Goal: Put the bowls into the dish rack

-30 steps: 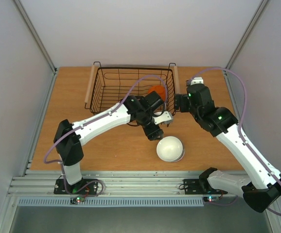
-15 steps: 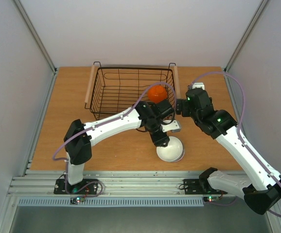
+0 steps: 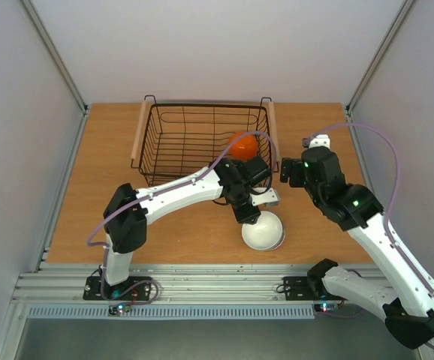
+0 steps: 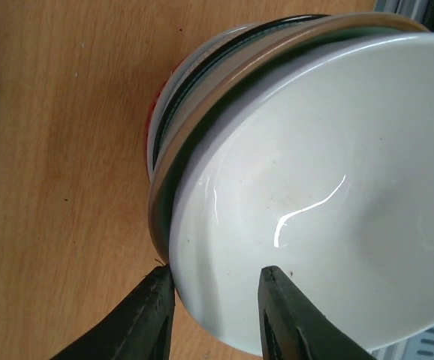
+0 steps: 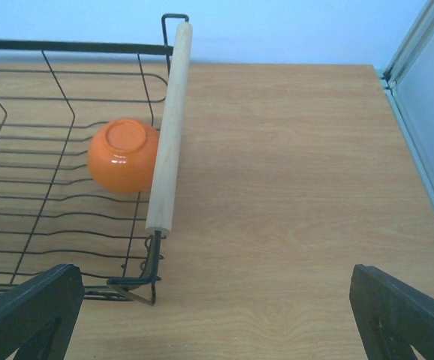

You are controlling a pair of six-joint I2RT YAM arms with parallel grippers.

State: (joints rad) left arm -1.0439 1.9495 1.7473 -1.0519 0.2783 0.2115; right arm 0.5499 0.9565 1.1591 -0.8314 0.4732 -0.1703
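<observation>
The black wire dish rack (image 3: 173,142) stands at the back; an orange bowl (image 3: 241,144) lies upside down in its right end, also seen in the right wrist view (image 5: 123,155). A nested stack of bowls (image 3: 264,231) with a white bowl (image 4: 322,187) on top sits on the table in front of the rack. My left gripper (image 3: 251,217) is closing at the stack's left edge, and its fingers (image 4: 138,319) straddle the white bowl's rim, one outside and one inside. My right gripper (image 3: 283,171) is open and empty beside the rack's right handle (image 5: 168,127).
Beige and dark-rimmed bowl edges (image 4: 164,172) show under the white bowl. The wooden table (image 5: 292,187) runs to a metal frame post (image 5: 416,45) at the right. The left arm's cable arcs over the rack (image 3: 224,150).
My left gripper has moved a little way down to the stack's rim. My right gripper has drawn back to the right, away from the rack. The orange bowl now shows less obstructed.
</observation>
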